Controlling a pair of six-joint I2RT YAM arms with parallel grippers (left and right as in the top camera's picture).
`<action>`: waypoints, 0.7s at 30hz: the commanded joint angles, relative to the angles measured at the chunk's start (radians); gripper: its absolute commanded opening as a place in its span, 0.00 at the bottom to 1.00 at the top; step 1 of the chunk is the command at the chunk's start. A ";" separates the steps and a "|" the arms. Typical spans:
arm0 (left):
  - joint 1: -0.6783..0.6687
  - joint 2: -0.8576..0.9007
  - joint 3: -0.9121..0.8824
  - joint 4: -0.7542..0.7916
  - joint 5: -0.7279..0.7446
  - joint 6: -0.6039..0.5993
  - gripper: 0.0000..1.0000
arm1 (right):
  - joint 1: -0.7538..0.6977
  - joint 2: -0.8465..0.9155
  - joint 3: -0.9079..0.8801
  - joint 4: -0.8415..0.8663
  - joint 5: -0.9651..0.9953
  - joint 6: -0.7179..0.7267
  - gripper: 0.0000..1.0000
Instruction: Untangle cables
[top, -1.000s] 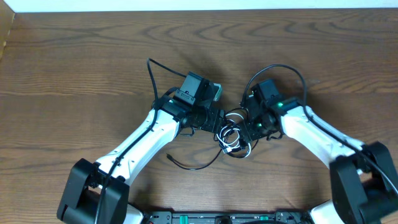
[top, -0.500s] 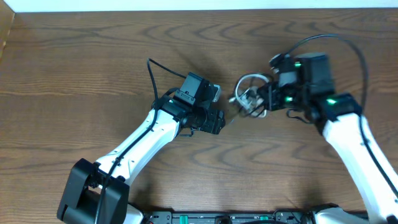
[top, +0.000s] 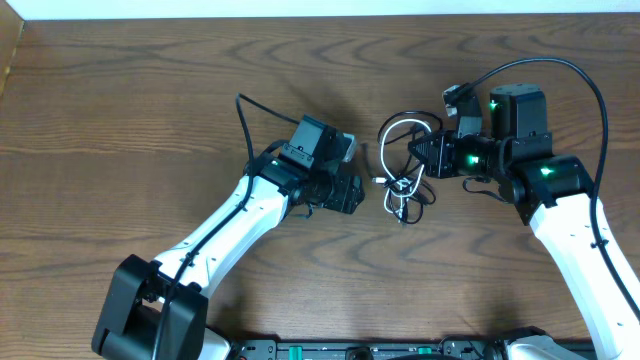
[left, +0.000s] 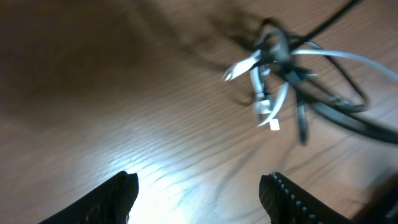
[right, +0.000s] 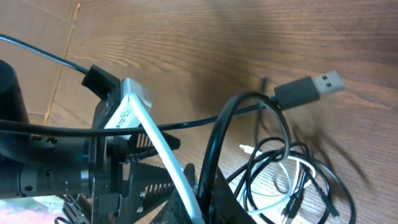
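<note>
The cables (top: 400, 170) are a small tangle of black cords and one white cord, hanging just above the wooden table between the two arms. My right gripper (top: 418, 156) is shut on them; in the right wrist view a black and a white strand are pinched at the right gripper (right: 208, 186). Loose loops (right: 292, 168) and a USB plug (right: 310, 87) trail beyond it. My left gripper (top: 360, 195) stands open just left of the tangle and apart from it. In the left wrist view the left gripper (left: 199, 190) holds nothing, and the blurred cables (left: 277, 74) hang ahead of it.
Bare wooden table (top: 150, 100) surrounds both arms. Each arm carries its own thick black cable: left (top: 245, 120), right (top: 595, 100). The table's far edge meets a white wall (top: 300, 8). The left arm's body (right: 56, 168) fills the left of the right wrist view.
The right gripper shut on the tangle and carried it up and to the right off the table; the black strand that lay toward the front went along. The left arm stayed put.
</note>
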 joint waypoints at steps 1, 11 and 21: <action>0.000 -0.013 -0.003 0.064 0.210 -0.012 0.68 | -0.003 -0.002 0.004 0.003 -0.016 0.014 0.01; 0.000 -0.013 -0.003 0.090 0.301 0.171 0.82 | -0.003 -0.002 0.004 0.053 0.117 0.333 0.01; -0.001 -0.031 -0.003 0.330 0.360 0.191 0.88 | -0.003 -0.002 0.004 0.067 0.061 0.591 0.01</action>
